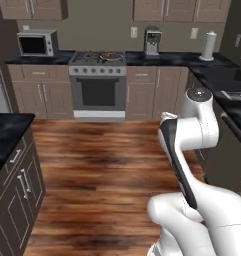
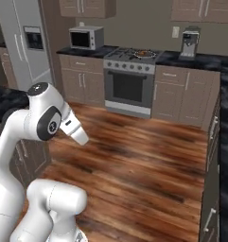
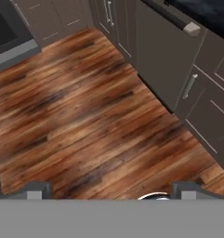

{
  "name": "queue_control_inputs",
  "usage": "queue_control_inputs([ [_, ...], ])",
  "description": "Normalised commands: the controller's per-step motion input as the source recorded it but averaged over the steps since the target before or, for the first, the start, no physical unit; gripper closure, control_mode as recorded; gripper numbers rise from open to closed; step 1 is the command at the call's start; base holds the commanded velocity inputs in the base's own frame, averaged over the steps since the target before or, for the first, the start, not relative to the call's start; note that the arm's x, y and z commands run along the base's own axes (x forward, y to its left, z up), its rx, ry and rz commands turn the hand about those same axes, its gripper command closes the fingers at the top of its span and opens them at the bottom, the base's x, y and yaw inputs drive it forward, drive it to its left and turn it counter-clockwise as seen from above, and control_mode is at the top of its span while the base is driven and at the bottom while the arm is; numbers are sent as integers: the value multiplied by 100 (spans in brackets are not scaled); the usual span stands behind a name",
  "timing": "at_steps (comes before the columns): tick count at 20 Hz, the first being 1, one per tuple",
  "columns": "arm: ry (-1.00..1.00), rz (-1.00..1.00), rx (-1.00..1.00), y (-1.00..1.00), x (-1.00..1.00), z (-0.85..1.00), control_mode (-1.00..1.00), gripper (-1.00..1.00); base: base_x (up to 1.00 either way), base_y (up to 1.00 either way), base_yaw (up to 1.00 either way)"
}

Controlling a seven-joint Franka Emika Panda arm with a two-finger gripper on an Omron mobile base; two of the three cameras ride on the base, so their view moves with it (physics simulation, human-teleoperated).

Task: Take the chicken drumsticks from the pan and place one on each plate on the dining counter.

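The pan (image 1: 111, 56) sits on the stove top against the far wall, also seen in the right base view as the pan (image 2: 144, 54). An orange-brown spot inside it is the chicken drumsticks (image 1: 107, 55), too small to tell apart. A corner of the dining counter (image 1: 6, 128) with its black marble top stands at the left. The plates are out of view. My gripper (image 3: 111, 193) hangs open over the wooden floor, far from the stove, with nothing between its fingertips (image 3: 38, 190).
Oven (image 1: 98, 92) below the stove, microwave (image 1: 37, 43), coffee machine (image 1: 152, 41) and paper towel roll (image 1: 208, 46) on the back worktop. Fridge (image 2: 25, 42) at the left. Cabinets (image 3: 187, 79) line the right side. Wooden floor (image 1: 102, 165) lies between.
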Motion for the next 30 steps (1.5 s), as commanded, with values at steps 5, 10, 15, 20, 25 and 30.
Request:
queue_control_inputs([
  [5, 0, 0, 0, 0, 0, 0, 100, -100, 100, -47, 10],
  [10, 0, 0, 0, 0, 0, 0, 100, -100, 100, -43, 13],
  [15, 0, 0, 0, 0, 0, 0, 100, -100, 100, -34, 6],
  [20, 0, 0, 0, 0, 0, 0, 100, -100, 100, -20, 0],
  [25, 0, 0, 0, 0, 0, 0, 100, -100, 100, -7, 0],
  [30, 0, 0, 0, 0, 0, 0, 100, -100, 100, 0, -3],
])
